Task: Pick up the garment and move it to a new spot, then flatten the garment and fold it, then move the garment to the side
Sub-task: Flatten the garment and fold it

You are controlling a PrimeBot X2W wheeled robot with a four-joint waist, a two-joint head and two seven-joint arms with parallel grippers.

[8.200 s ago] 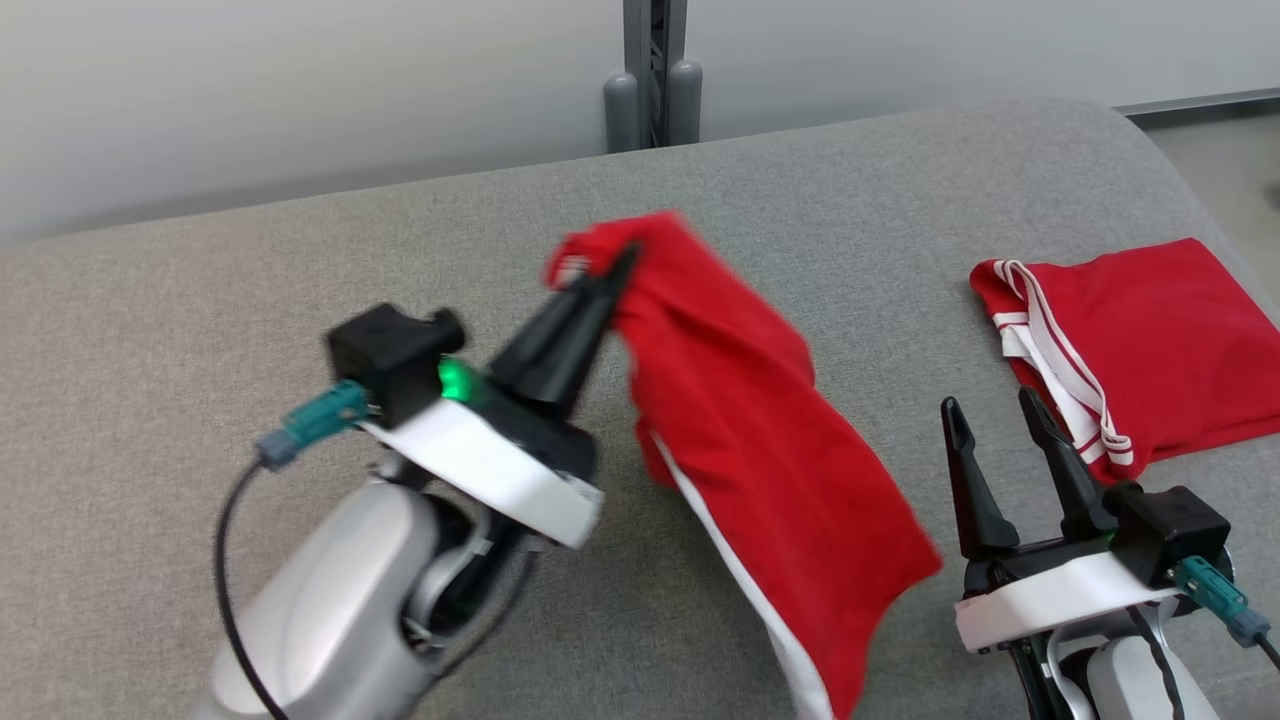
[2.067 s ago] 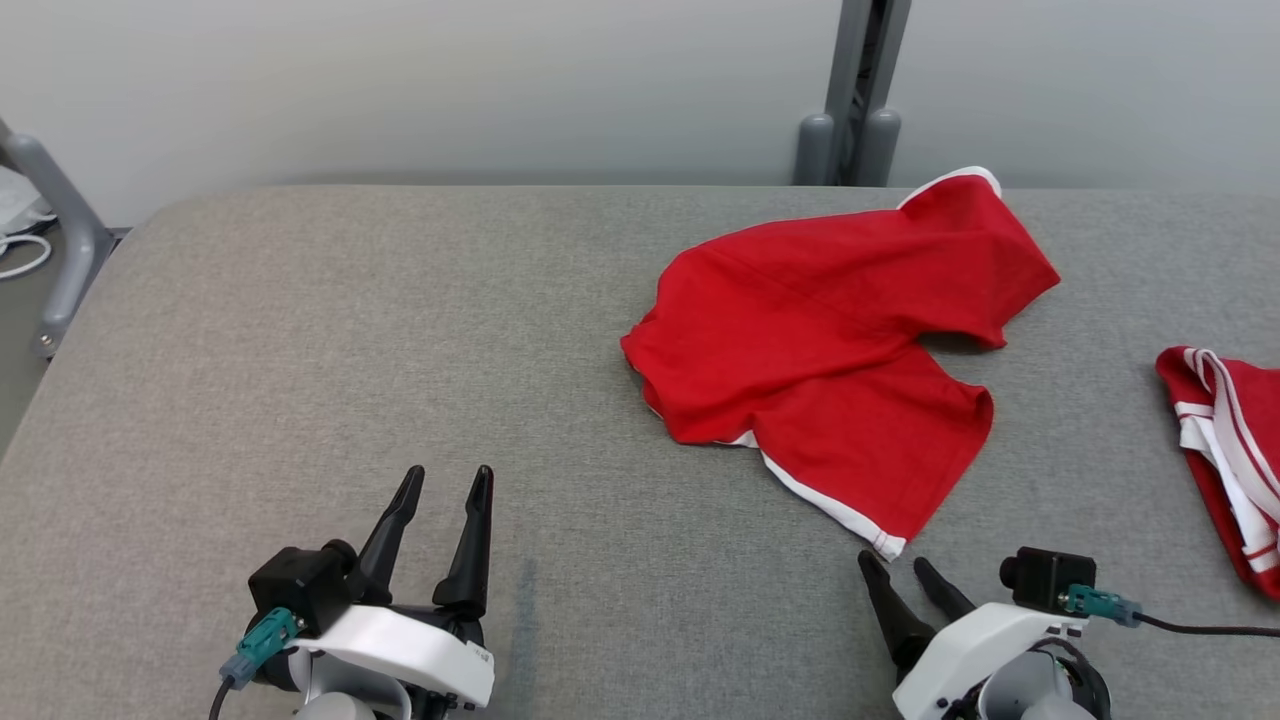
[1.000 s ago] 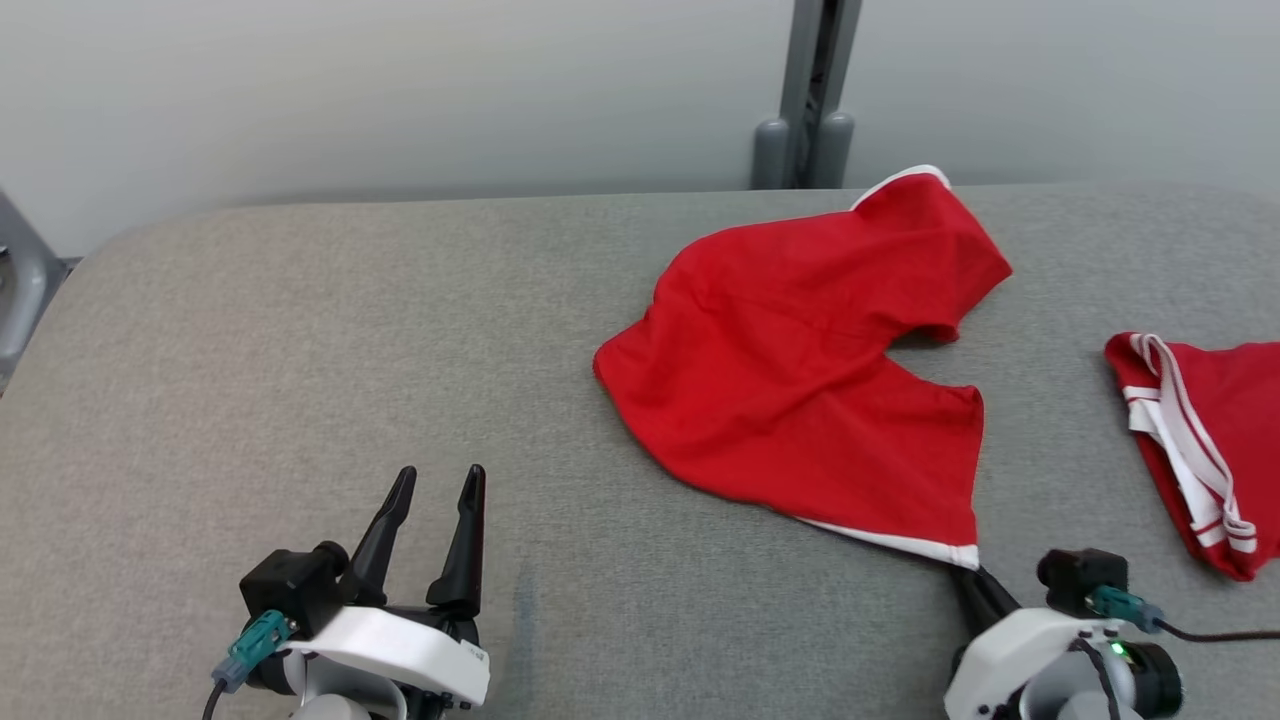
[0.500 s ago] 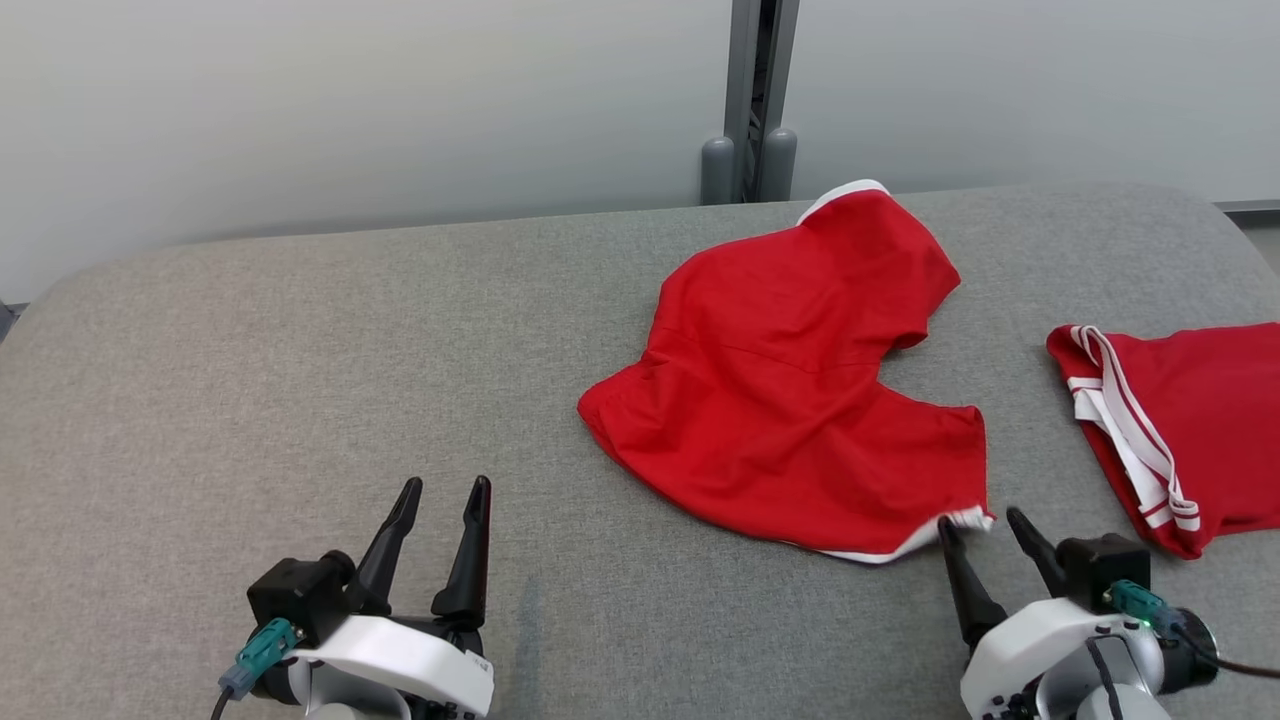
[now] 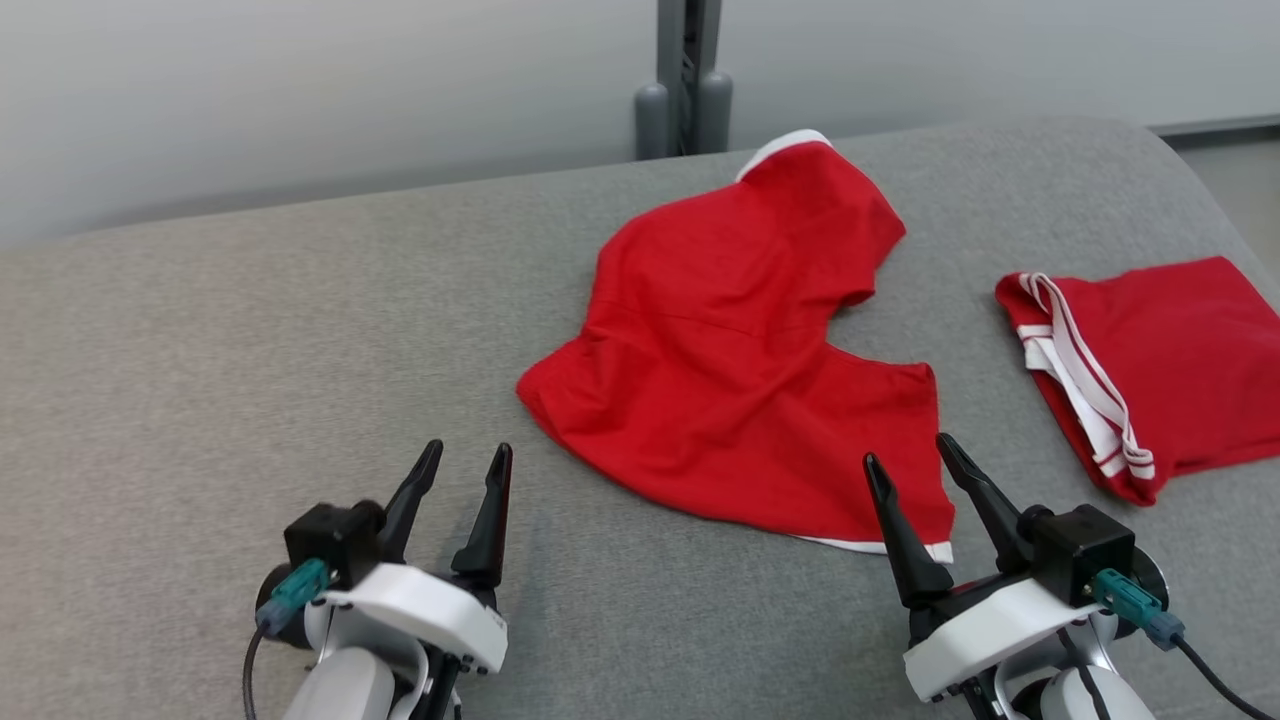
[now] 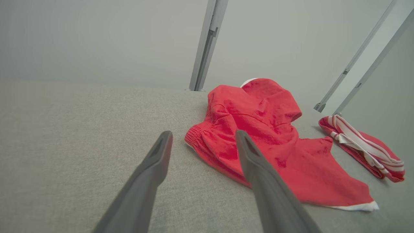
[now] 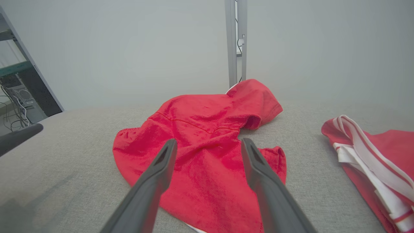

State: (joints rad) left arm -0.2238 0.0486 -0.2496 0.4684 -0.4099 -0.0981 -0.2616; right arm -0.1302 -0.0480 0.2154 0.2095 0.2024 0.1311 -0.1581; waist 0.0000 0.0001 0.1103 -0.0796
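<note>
The arms are cut off by the near edge of the head view, and the post (image 5: 685,75) behind the table (image 5: 250,340) is cut off at the top. The near right corner of the garment (image 5: 740,360), with its white hem, is partly hidden behind the fingers of the right gripper (image 5: 906,450). Those fingers do not touch the cloth. A dark, blurred shape (image 7: 19,137) at the left edge of the right wrist view is a finger of the left gripper.

The garment, red with white trim, is spread open but wrinkled on the grey table, right of the middle. One leg is pointed toward the far edge near the post, and the other toward the near right. Its gathered waistband is turned to the left.

The right gripper is held at the garment's near right corner with its fingers spread apart and closed on nothing. The left gripper (image 5: 468,449) is held over bare table at the near left, well apart from the garment, with its fingers likewise spread.

A second garment (image 5: 1150,350), red with white bands and folded, lies on the table to the right, apart from the first. It is cropped by the right edge in the right wrist view. A pale wall (image 5: 300,90) stands behind the table.
</note>
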